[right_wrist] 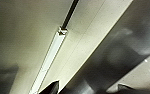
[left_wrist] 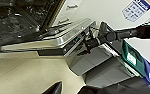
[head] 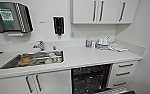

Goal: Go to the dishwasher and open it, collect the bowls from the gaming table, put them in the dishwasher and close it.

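The dishwasher (head: 91, 79) stood open under the white counter (head: 91, 58), its dark cavity exposed and its door (left_wrist: 53, 37) folded down. In the left wrist view, that door lay ahead of the left pincer (left_wrist: 68, 88), very close to it, above a pale floor (left_wrist: 28, 75). The left pincer's fingertips were separated with nothing between them. The right pincer (right_wrist: 88, 87) also appeared spread and empty. A steel sink (head: 33, 59) held dishes, left of the dishwasher.
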Tool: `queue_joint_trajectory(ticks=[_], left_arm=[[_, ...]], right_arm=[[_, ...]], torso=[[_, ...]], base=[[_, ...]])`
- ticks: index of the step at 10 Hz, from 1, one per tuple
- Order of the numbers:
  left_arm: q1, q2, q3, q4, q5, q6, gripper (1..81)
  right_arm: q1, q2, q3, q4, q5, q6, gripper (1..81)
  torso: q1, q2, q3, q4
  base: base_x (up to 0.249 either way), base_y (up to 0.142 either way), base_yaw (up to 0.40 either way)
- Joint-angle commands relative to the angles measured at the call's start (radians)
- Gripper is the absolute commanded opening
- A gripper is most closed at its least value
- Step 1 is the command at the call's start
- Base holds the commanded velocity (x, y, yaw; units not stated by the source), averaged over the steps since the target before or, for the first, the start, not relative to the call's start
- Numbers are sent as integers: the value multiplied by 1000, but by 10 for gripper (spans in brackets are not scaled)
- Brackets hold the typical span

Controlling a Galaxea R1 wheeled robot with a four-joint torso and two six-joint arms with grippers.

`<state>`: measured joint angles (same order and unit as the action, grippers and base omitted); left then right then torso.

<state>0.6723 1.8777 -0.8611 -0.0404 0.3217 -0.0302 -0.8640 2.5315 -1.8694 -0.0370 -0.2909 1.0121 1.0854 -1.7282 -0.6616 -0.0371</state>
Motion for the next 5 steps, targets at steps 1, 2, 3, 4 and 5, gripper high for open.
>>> queue_joint_trajectory(ticks=[1, 2, 3, 4, 5], left_arm=[[-90, -23, 25, 2, 16, 1, 811], [-84, -20, 20, 4, 16, 1, 811], [-84, -18, 19, 4, 17, 1, 811], [-82, -20, 19, 4, 16, 1, 811], [-82, -21, 20, 2, 17, 1, 811]], right_arm=[[61, -21, 35, -7, -177, -46, 811], [56, -21, 35, -6, -168, -58, 811], [53, -21, 35, -7, -165, -58, 811], [52, -21, 33, -7, -165, -60, 811], [47, -20, 29, -7, -165, -60, 811]], torso=[[0, 0, 0, 0], [0, 0, 0, 0], [0, 0, 0, 0], [0, 0, 0, 0], [0, 0, 0, 0]], base=[[-91, 0, 0], [-92, 0, 0], [-92, 0, 0], [-94, 0, 0], [-94, 0, 0]])
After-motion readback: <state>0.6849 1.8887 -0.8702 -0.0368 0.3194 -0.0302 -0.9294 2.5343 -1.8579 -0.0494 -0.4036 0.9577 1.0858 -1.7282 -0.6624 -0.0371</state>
